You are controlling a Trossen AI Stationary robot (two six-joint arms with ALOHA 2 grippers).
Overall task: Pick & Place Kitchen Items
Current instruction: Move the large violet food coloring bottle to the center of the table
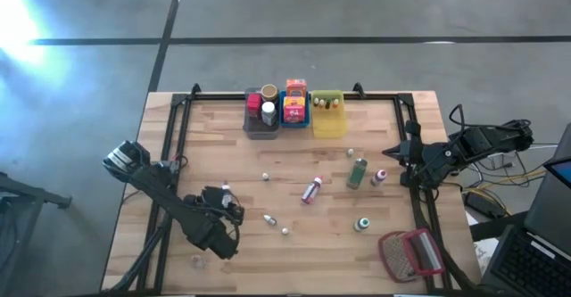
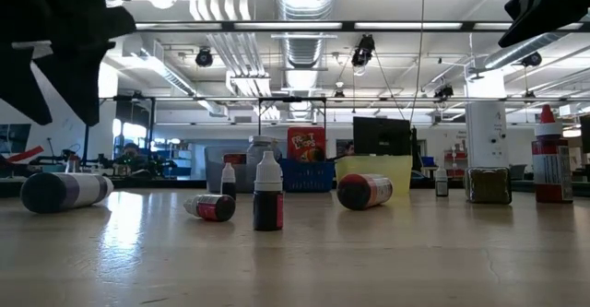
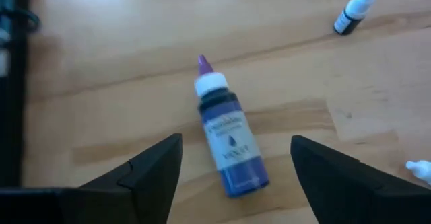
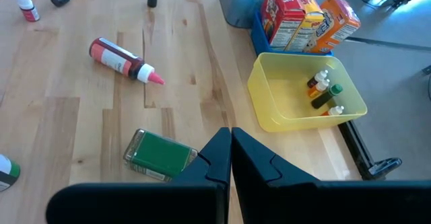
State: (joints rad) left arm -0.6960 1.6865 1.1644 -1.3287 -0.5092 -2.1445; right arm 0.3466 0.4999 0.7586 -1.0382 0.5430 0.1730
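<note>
Left dark six-joint arm angled low over desk's near left part, left gripper fingers spread apart. Right dark arm parked at desk's right edge, right gripper fingers pressed together.

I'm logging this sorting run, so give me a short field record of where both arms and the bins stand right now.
left pincer: open, over a purple bottle lying flat on the table, not gripping it
right pincer: shut, empty, near the table's right edge
yellow bin: holds several tiny bottles
blue bin: holds upright boxes
grey bin: holds jars
loose on table: red bottle on its side, green bottle
</note>
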